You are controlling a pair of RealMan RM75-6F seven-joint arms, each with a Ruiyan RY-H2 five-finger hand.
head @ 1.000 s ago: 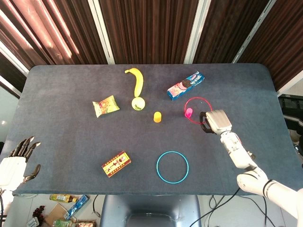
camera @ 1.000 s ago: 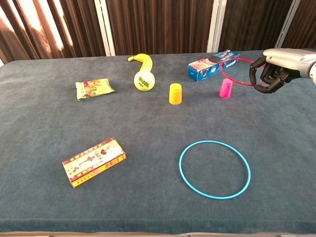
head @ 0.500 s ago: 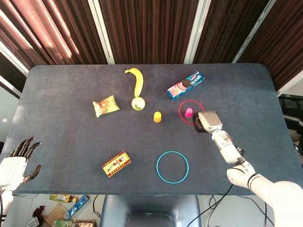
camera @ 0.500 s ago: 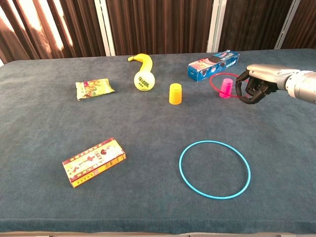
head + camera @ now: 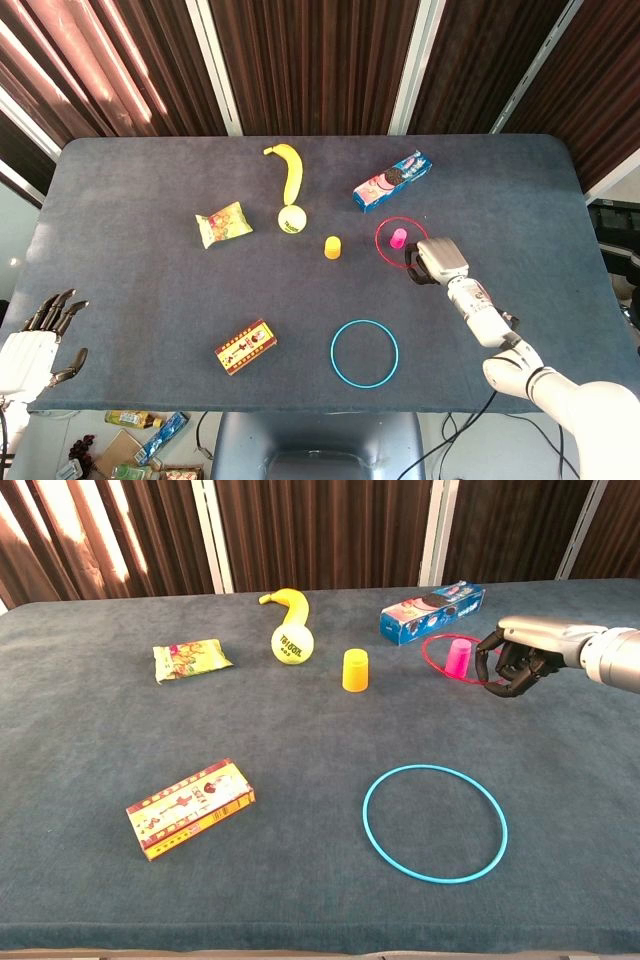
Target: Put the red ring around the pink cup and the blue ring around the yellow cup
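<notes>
Red ring encircles the pink cup as my right hand pinches its near edge with curled fingers. Blue ring lies flat on the counter, well apart from the yellow cup. My left hand hangs off the counter's corner, fingers spread, holding nothing.

left hand: clipped by head view's left edge, absent from chest view
right hand fingers: curled under, contact with red ring unclear
cookie box print: too small to read
</notes>
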